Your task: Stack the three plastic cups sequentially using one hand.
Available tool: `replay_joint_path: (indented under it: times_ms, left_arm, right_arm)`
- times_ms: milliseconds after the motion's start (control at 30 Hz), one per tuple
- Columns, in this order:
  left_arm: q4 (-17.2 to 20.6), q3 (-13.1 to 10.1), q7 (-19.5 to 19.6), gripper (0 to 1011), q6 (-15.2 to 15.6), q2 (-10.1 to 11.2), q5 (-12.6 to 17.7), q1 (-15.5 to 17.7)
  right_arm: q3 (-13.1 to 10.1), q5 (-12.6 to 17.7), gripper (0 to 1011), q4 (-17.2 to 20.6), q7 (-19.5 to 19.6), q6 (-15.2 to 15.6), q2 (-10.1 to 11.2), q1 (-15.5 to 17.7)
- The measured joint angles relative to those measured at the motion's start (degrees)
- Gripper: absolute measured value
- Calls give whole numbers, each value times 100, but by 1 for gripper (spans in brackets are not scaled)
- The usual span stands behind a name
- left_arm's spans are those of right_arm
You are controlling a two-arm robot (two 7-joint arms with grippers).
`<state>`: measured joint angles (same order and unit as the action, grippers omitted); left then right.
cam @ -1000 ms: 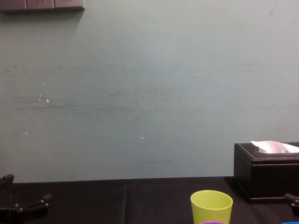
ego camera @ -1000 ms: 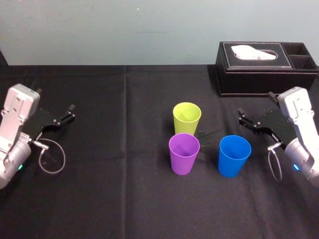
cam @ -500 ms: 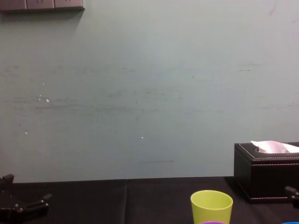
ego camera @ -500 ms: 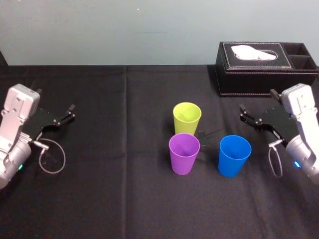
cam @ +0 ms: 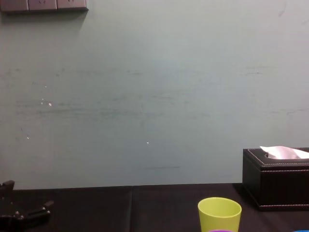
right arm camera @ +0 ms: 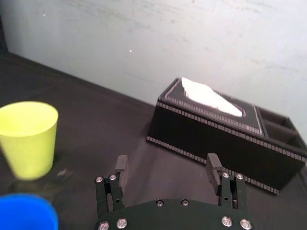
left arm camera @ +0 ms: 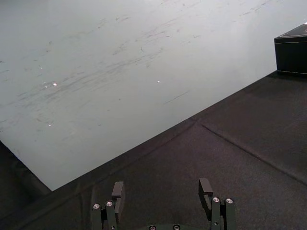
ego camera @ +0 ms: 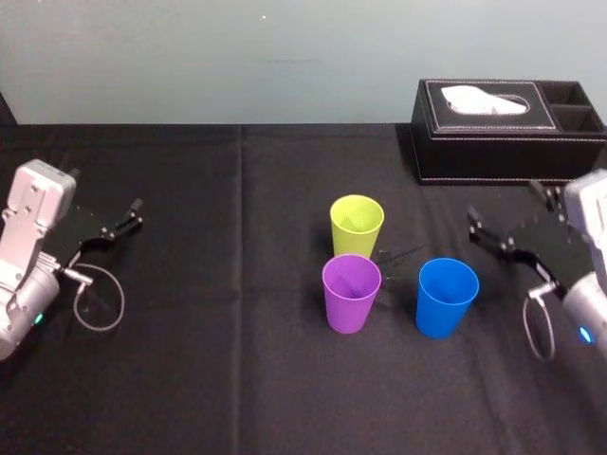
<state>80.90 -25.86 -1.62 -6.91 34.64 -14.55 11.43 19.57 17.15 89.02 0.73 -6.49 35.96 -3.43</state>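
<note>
The three plastic cups (ego camera: 353, 284) stand upright, mouths up, clustered mid-counter (ego camera: 237, 379) in front of the tissue box (ego camera: 503, 133). The lime cup (ego camera: 357, 226) is at the back, the purple cup (ego camera: 351, 292) just before it, and the blue cup (ego camera: 447, 296) to their right. The right gripper (ego camera: 504, 203), fingers spread and empty, hangs near the blue cup's right side, so it is much the nearer arm. The left gripper (ego camera: 106, 190), likewise spread, sits well apart at the far left.
</note>
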Motion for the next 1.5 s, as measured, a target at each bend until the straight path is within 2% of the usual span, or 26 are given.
replay_joint_path:
  times_ms: [133,233,267,333,533,667,800,900,1133,1500]
  left_arm:
    - [0,0,0,1012,0,0,0,0]
    - [0,0,0,1011,0,0,0,0]
    - [0,0,0,1011,0,0,0,0]
    - [0,0,0,1011,0,0,0,0]
    - [0,0,0,1012,0,0,0,0]
    - [0,0,0,1011,0,0,0,0]
    - [0,0,0,1011,0,0,0,0]
    - [0,0,0,1011,0,0,0,0]
    - [0,0,0,1011,0,0,0,0]
    - [0,0,0,1011,0,0,0,0]
  right_arm:
    - [-190,98,1004,233,9,-19,126,440]
    - [-421,257,1004,436,21,-79,243,884]
    - [-421,257,1004,436,21,-79,243,884]
    - [-567,364,1004,560,5,-100,324,1151]
    - [-852,576,1004,871,-167,-184,506,1855]
    - [-869,571,1004,963,-301,-274,561,2097]
    - [-787,536,1004,1030,-577,-458,583,2357]
    - [-731,537,1004,1040,-738,-597,526,2449]
    - [-622,552,1004,1114,-981,-679,327,2438]
    - [-583,536,1004,1113,-1061,-476,-19,2190]
